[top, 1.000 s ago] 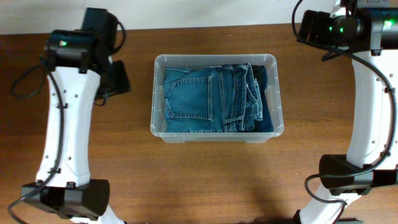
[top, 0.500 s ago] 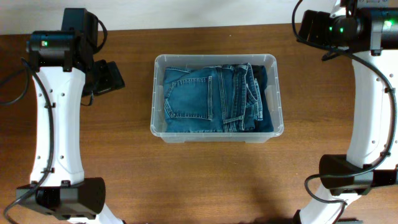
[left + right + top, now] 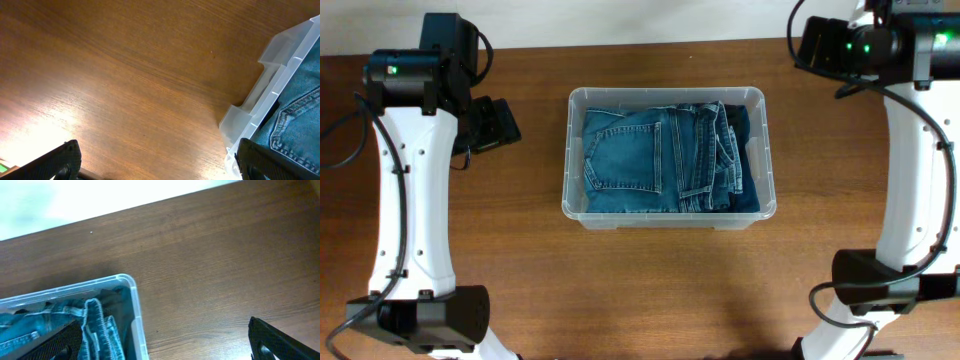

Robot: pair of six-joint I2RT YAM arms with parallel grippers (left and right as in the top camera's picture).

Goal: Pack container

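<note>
From above, a large rectangular container of clear, slightly milky plastic (image 3: 667, 93) sits in the middle of a brown wooden table (image 3: 650, 290) with fine lengthwise grain. The container has rounded corners and a rolled rim. It is filled wall to wall with folded blue denim jeans (image 3: 645, 160), a stitched back pocket facing up and paler seams running along the folds to the right. The left arm (image 3: 415, 190), smooth white shells between black joints, reaches up the left side. The left gripper (image 3: 492, 125), a blocky black shape, hangs over bare wood well apart from the container's left wall. The right arm (image 3: 910, 150), of the same build, rises along the right edge to a black wrist at the far corner.

In the left wrist view, glossy wood with a bright glare patch fills most of the picture. The container's stepped, frosted corner comes in from the right, with denim and pale stitching behind it. The two black fingers (image 3: 62, 160) stand at opposite bottom corners, spread wide with only table between them.

In the right wrist view, the right gripper (image 3: 170, 342) likewise has its dark fingers (image 3: 280, 340) far apart and holds nothing. Below lie the container's rounded far corner, its thin translucent rim and rumpled denim edges, then bare wood up to a pale wall (image 3: 75, 200)
</note>
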